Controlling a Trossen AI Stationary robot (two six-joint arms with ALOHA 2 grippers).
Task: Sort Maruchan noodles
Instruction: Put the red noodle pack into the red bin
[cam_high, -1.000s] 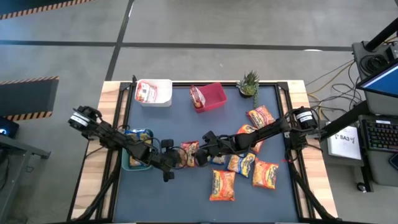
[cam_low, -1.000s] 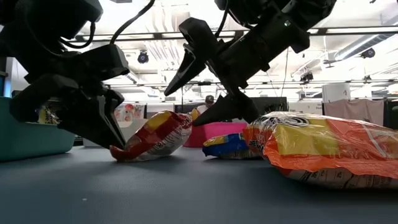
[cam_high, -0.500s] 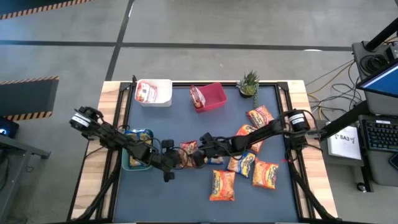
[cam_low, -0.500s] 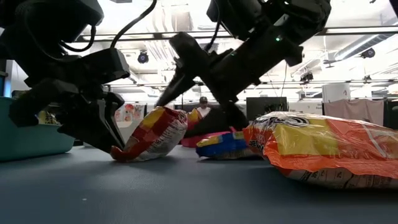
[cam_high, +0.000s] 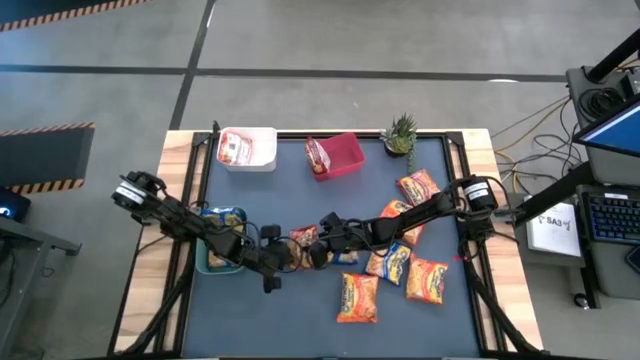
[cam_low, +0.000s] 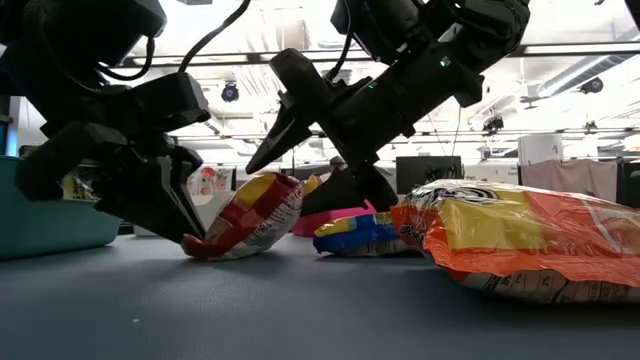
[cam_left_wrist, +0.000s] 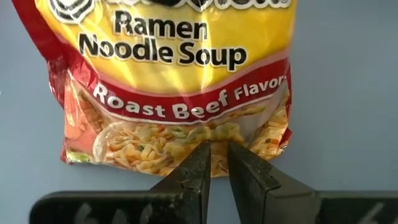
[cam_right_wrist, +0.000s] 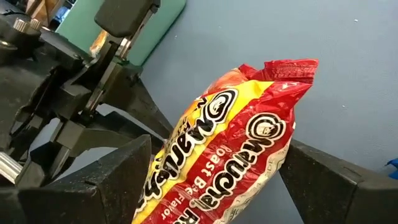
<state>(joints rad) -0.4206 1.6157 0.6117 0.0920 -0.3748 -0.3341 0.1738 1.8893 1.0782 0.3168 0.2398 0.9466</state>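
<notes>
A red-and-yellow Maruchan noodle packet (cam_high: 303, 245) stands tilted at the middle of the dark mat, with my left gripper (cam_left_wrist: 214, 152) shut on its lower edge. My right gripper (cam_right_wrist: 217, 155) reaches in from the table's right. It is open, and one finger stands on each side of the packet's raised end (cam_low: 270, 195). More packets lie to the right: orange ones (cam_high: 358, 297) (cam_high: 427, 280) (cam_high: 419, 186) and a yellow-blue one (cam_high: 388, 263). My left gripper pinches the middle of the packet's sealed bottom edge (cam_left_wrist: 214, 167) between its two fingers. The fingers slant down from the table's left. The held edge (cam_low: 197, 243) stays low by the mat and the rest of the packet rises away from the fingers. My right gripper's fingers (cam_right_wrist: 106, 180) flank the packet; whether they touch it I cannot tell.
A teal bin (cam_high: 215, 262) sits under my left arm. A white bin (cam_high: 247, 148) and a red bin (cam_high: 345, 150), each holding a packet, stand at the far edge beside a small potted plant (cam_high: 400, 133). The near part of the mat (cam_high: 280, 320) is bare.
My right gripper has gone down and toward the table's left, still open, and now straddles the red-and-yellow packet's raised end. My left gripper has kept its hold and its place.
</notes>
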